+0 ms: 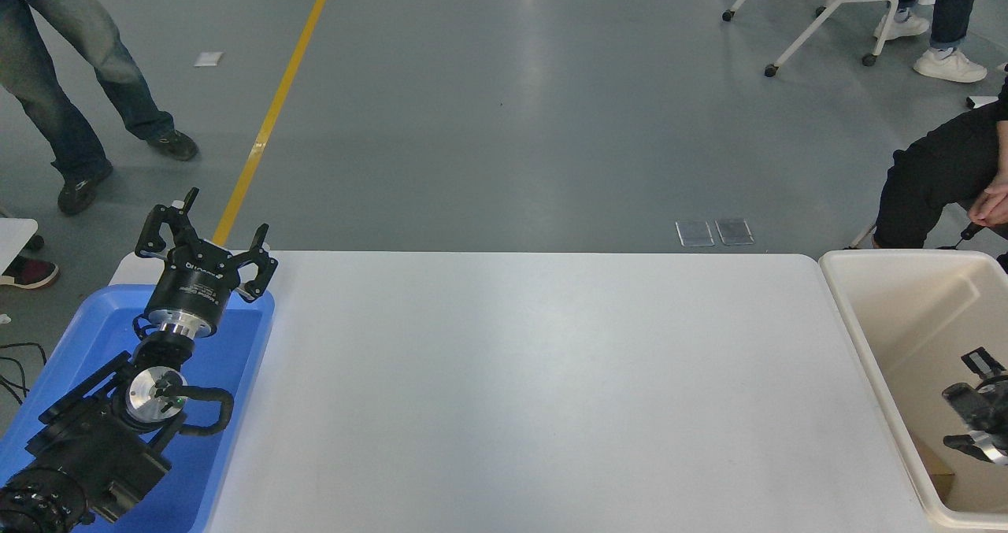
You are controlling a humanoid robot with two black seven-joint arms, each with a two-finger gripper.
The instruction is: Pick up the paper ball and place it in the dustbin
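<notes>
The cream-white dustbin stands at the table's right end, its deep beige inside open to view. My right gripper comes in from the right edge and hangs inside the bin's opening, only partly in view. The paper ball is not in view. A small tan patch lies at the bin's bottom; I cannot tell what it is. My left gripper is parked open and empty over the blue tray at the lower left.
The white table spans the middle. A person's jeans-clad legs are on the floor at the far left. A seated person in black is just behind the bin. A white chair stands at the top right.
</notes>
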